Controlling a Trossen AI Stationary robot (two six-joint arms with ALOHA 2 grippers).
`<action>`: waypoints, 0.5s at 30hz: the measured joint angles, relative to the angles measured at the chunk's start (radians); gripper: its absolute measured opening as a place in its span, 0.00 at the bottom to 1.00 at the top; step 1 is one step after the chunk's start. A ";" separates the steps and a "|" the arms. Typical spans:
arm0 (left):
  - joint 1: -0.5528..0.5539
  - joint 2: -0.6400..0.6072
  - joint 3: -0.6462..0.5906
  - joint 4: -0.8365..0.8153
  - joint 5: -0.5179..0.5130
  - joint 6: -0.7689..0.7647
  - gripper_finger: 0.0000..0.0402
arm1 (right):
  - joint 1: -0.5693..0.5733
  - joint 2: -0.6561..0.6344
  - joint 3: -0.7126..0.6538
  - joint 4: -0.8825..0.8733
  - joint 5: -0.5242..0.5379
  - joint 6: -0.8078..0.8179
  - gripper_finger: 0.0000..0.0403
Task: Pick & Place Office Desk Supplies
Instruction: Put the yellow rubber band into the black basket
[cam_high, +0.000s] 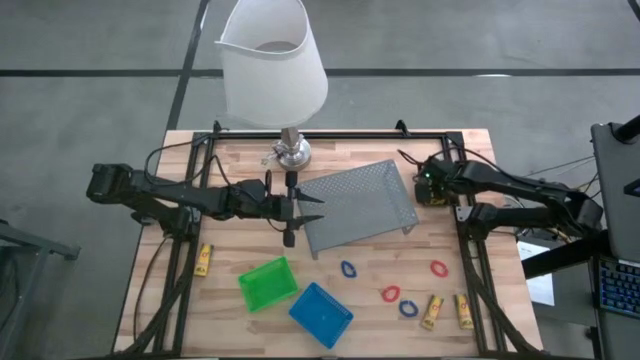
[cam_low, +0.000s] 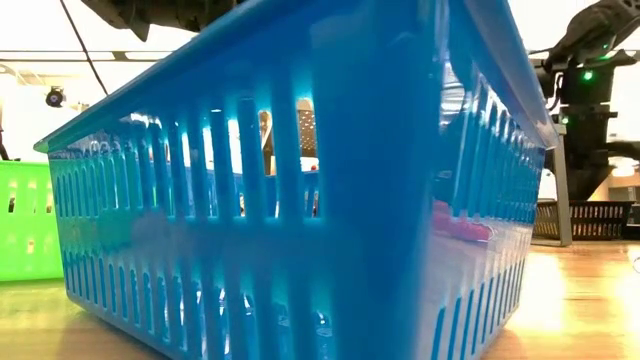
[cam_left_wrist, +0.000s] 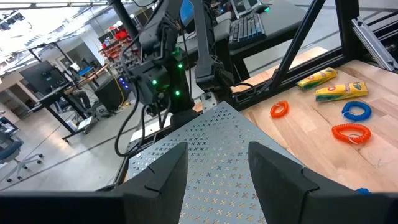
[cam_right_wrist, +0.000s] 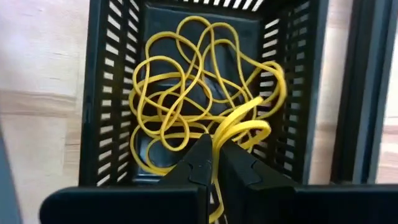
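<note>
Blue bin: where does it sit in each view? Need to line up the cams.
High view: blue bin at the table's front, beside the green bin.
Low view: fills most of the picture; green bin at the left edge.
Left wrist view: not in it.
Right wrist view: not in it.
Shared landmark: the green bin.

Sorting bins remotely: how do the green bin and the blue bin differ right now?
The green bin sits nearer the left arm's side; the blue bin lies closer to the table's front edge. Green sits only slightly askew to the table edge; blue is turned more diagonally. Both are small slotted plastic bins standing upright on the wooden table.
</note>
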 joint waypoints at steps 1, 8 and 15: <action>0.000 0.000 0.000 0.000 0.000 0.000 0.43 | 0.000 0.002 -0.008 0.013 0.001 -0.013 0.03; 0.000 0.000 0.000 0.000 0.000 0.000 0.43 | 0.000 0.004 -0.029 0.090 0.024 -0.108 0.03; 0.000 0.000 0.000 0.000 0.000 0.000 0.43 | 0.000 0.003 -0.028 0.101 0.019 -0.106 0.03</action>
